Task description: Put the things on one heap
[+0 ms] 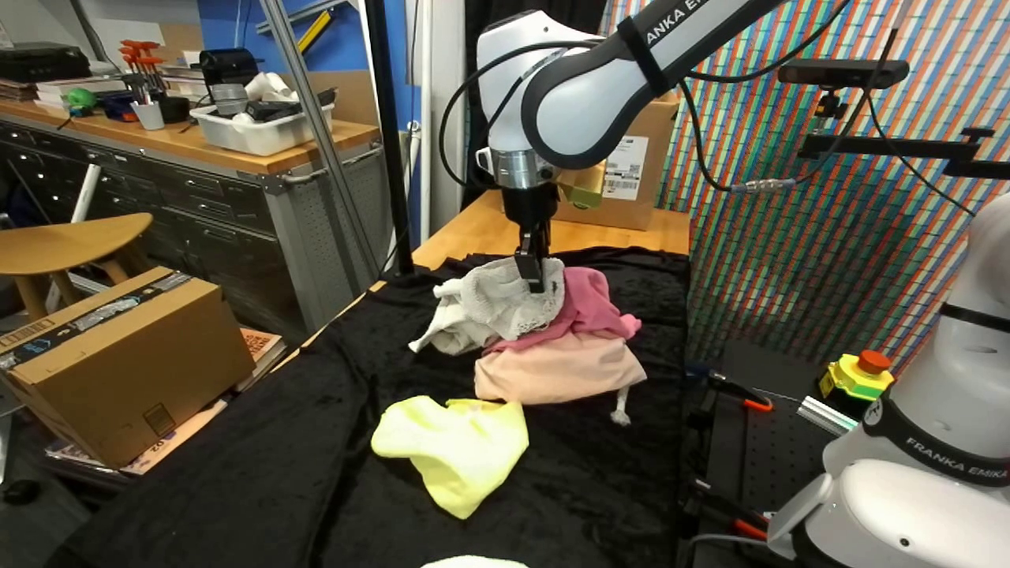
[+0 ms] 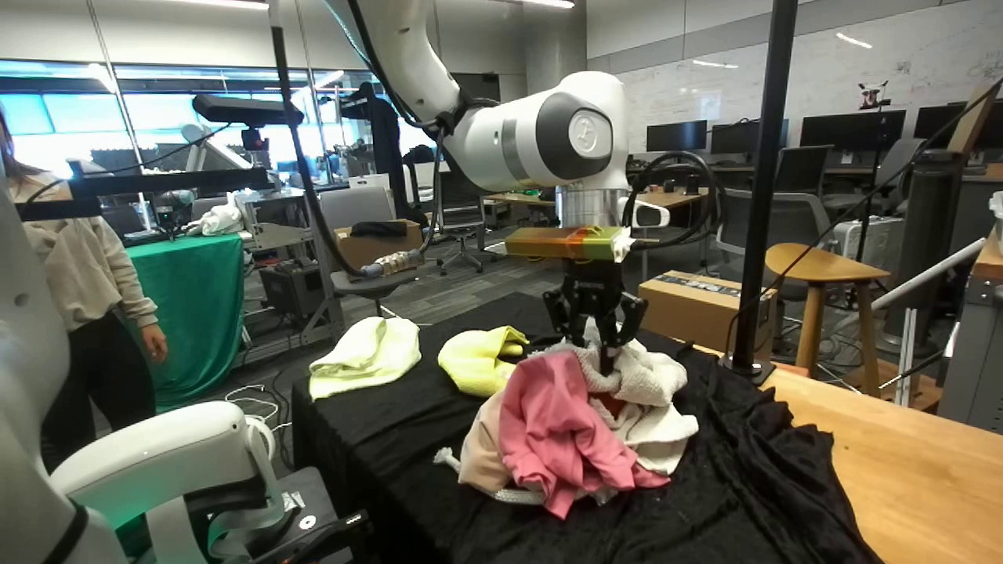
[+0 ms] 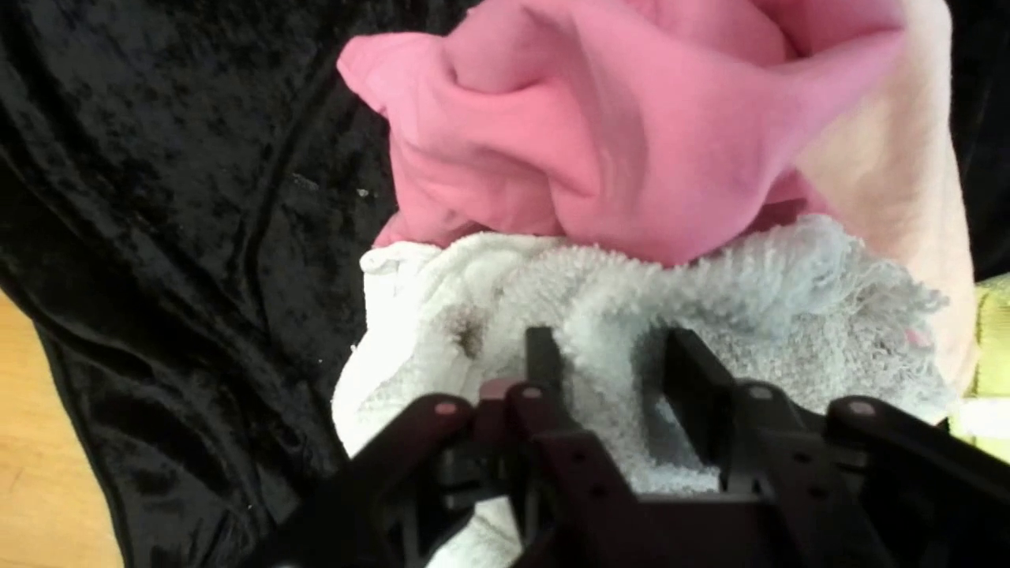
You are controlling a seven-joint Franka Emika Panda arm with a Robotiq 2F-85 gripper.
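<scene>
heap of soft, rumpled fabric point(image 2: 576, 427): loose, uneven mound on the creased black velvet cover point(image 1: 276, 473), under the black two-fingered gripper point(image 3: 611, 355).
white terry cloth point(image 1: 501, 300): crowns the heap; nubbly looped pile, thick rolled folds, grey in the shadows, one ragged, fringed edge in the wrist view.
jaws: apart, down at the terry, a fuzzy ridge of it showing between them.
smoother white fabric point(image 2: 658, 442): hangs in flatter folds below the terry; whether it is a separate piece, cannot tell.
deep pink cloth point(image 3: 631, 134): smooth and matt, draped in soft, deep creases, touching the terry.
pale peach cloth point(image 1: 560, 371): plain and smooth, bulging out from under the pink.
white rope point(image 1: 621, 408): trails from beneath the peach cloth, its end a frayed tuft.
small red patch point(image 2: 615, 407): glimpsed in a gap between pink and white, too little to name.
bright yellow-green cloth point(image 1: 461, 450): crumpled, glowing, next to the heap's peach side; touching or not, cannot tell.
pale yellow-green cloth point(image 2: 368, 356): limp folds, well apart from the heap, near the velvet's edge.
</scene>
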